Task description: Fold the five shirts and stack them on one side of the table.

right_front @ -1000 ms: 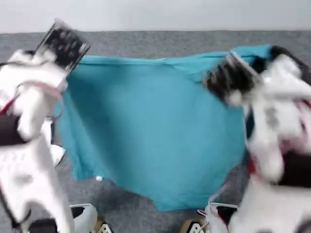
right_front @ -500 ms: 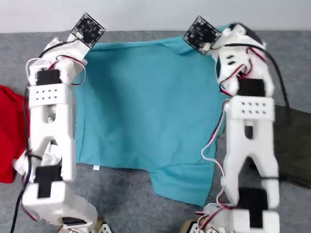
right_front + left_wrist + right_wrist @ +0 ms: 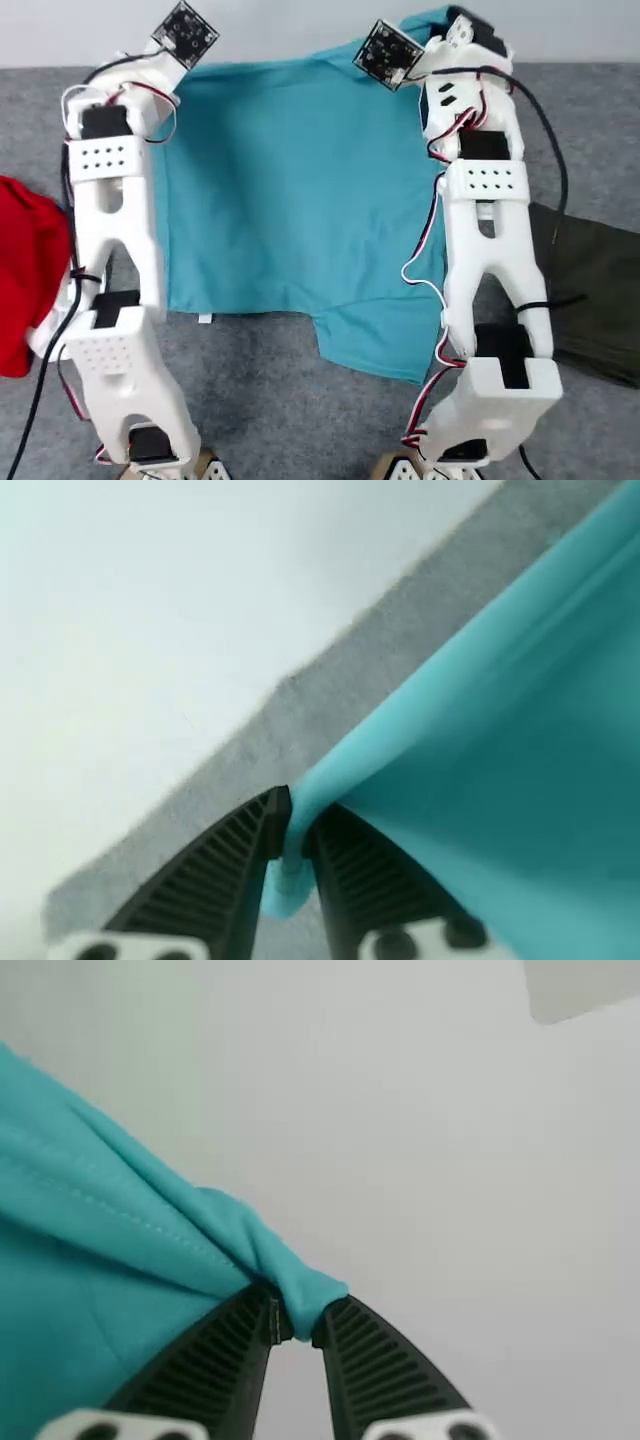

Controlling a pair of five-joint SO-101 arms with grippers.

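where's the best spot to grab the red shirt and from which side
Likely the red shirt's rounded far bulge, coming down from above beside the left arm once it frees the teal shirt: it lies crumpled on the table with no flat hem or corner showing, so a raised fold gives the fingers cloth to pinch.

Teal shirt (image 3: 300, 200) covers mid tabletop (image 3: 260, 400) btw left arm (image 3: 110, 250) & right arm (image 3: 495, 260). Red shirt (image 3: 25, 270) blocks left edge, just outside left arm. Dark shirt (image 3: 590, 290) blocks right edge beside right arm. Bare grey: front strip btw arm bases, plus both far corners.
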